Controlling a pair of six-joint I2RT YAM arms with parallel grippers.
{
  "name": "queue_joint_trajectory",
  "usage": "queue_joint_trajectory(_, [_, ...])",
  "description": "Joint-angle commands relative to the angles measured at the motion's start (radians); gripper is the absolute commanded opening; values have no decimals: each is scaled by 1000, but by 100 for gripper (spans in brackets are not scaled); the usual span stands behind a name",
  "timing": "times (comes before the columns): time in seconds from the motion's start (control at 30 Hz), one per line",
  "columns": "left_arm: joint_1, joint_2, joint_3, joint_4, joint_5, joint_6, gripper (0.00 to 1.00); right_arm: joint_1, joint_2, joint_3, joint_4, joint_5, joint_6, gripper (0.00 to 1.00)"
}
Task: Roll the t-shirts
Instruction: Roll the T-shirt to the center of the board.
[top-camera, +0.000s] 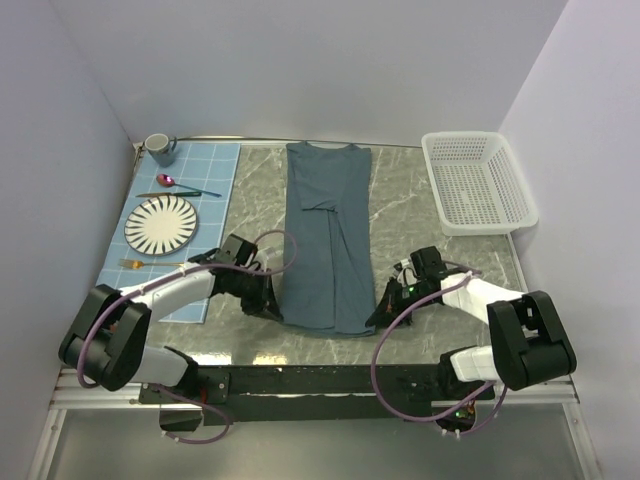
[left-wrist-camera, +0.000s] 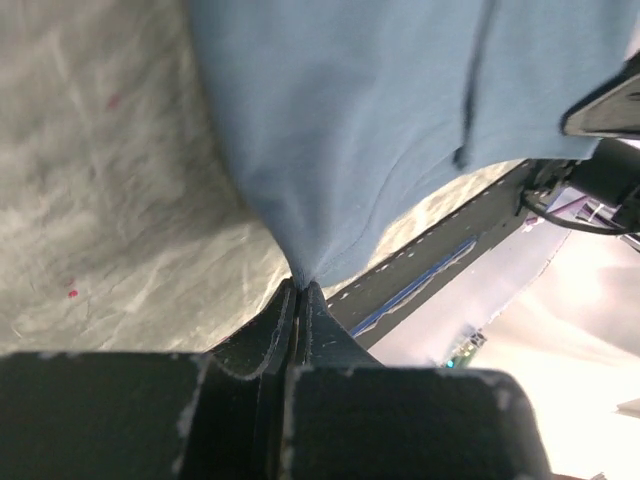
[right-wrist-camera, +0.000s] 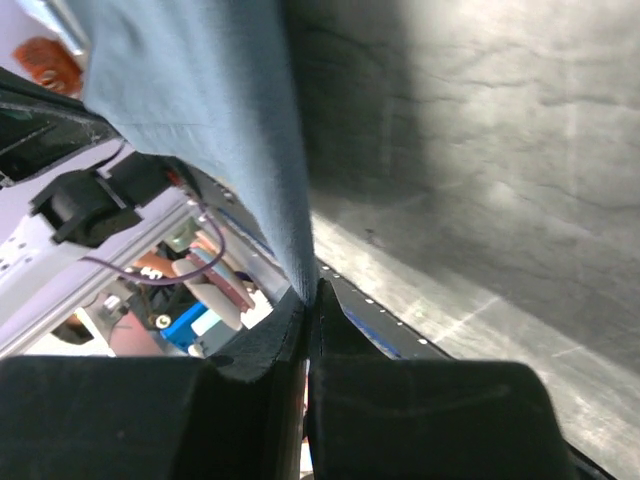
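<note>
1. The folded slate-blue cotton t-shirt lies lengthwise on the grey marbled table
2. The left gripper is clamped tight on its near left corner
3. The right gripper is clamped tight on its near right corner

The top view is evenly and softly lit from above. The pale walls carry a faint lilac cast, and only thin, weak shadows sit under the arms on the bench. It is sharp across the frame, with a mild sheen on the stone.

In the left wrist view the t-shirt looks washed out and pale. The lower right corner burns out to pinkish white, and the left tool is a dark, soft-edged mass close to the lens.

The right wrist view is dimmer. A broad shadow beside the cloth darkens the bench, which brightens toward the lower right. The right tool is black and blurred, and the clutter at the left is out of focus.
</note>
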Motion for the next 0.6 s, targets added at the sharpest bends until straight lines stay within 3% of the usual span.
queue_joint_trajectory(0.0, [0, -38, 92, -14, -12, 56, 1, -26, -13, 70, 11, -72, -15, 0])
queue_joint_trajectory(0.3, [14, 32, 211, -81, -55, 103, 1, -96, 38, 130, -15, -106, -33, 0])
queue_joint_trajectory(0.57, [98, 84, 234, -87, -69, 88, 1, -125, 124, 169, 64, -107, 16, 0])
